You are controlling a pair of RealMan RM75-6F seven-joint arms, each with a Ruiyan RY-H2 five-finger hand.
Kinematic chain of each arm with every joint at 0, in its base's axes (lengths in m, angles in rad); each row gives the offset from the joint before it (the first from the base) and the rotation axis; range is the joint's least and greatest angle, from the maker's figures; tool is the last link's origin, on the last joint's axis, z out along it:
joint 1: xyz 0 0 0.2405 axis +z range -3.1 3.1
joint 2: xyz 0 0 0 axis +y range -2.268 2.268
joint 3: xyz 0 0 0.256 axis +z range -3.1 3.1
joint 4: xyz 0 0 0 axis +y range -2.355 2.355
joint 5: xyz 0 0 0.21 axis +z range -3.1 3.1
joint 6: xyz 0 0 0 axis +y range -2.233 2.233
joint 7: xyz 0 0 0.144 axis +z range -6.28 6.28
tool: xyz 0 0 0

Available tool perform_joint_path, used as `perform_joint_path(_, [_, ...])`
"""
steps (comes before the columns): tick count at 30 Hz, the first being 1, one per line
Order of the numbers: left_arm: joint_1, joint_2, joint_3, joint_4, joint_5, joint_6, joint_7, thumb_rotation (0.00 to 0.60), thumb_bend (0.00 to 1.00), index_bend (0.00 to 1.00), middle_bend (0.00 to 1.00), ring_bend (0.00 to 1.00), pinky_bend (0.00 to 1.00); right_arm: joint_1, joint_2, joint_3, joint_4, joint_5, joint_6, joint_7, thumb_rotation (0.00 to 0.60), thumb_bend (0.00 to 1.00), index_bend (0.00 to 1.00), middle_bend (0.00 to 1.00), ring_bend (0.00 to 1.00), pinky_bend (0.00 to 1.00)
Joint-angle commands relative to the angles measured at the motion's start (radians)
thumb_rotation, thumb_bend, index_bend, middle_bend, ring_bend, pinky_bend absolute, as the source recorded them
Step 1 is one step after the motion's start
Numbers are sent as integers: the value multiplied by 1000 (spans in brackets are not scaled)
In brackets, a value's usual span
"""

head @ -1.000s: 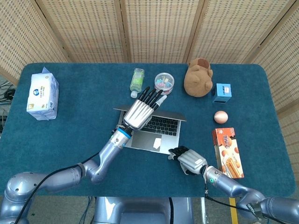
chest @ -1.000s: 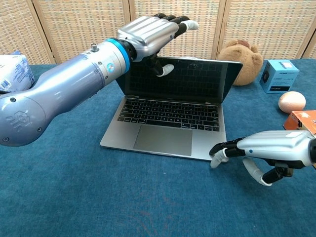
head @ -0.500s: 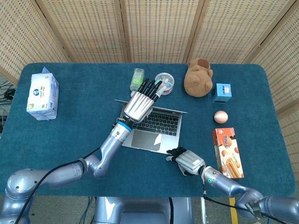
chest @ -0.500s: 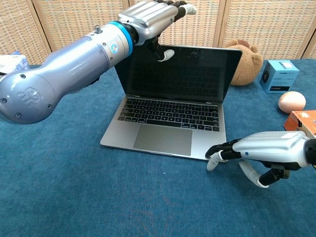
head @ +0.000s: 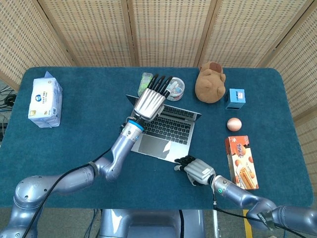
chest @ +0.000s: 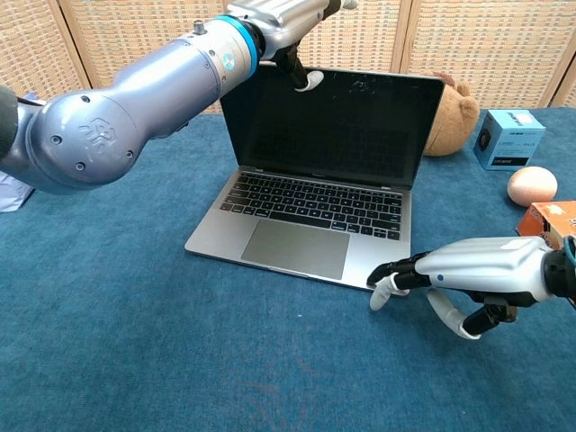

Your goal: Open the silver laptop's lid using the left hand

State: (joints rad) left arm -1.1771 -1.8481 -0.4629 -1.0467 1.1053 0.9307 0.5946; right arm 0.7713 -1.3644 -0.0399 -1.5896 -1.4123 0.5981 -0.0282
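Left hand [chest: 279,13] cut off by the top edge in the chest view, fingertips out of frame. Seen from the head, covering the laptop [head: 168,126] lid's upper left and hiding part of the clear bottle [head: 144,84] and round tub [head: 175,85] behind. Contact with the lid edge impossible to tell. Plush toy [chest: 454,112] half hidden behind the screen. Snack box [chest: 551,219] clipped at the right edge. Tissue pack [chest: 11,184] barely visible behind the left arm. Right hand [chest: 477,274] wrist leaving the frame.

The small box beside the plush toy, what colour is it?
Blue box, clearest in the chest view.
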Motion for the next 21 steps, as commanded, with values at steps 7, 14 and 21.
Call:
perform_joint_path(7, [-35, -13, 2, 51, -13, -5, -39, 600, 429, 0, 0, 0, 0, 6, -6, -4, 8, 5, -4, 4, 600, 1000, 170, 110, 2, 58])
perform_joint_path(14, [-59, -14, -7, 78, -40, -5, -41, 600, 430, 0, 0, 0, 0, 13, -4, -6, 5, 5, -5, 4, 600, 1000, 170, 110, 2, 58])
perform_joint_path(21, [-90, -28, -15, 118, -76, -20, -31, 600, 429, 0, 0, 0, 0, 19, -9, -6, 6, 14, -8, -3, 600, 1000, 170, 111, 2, 58])
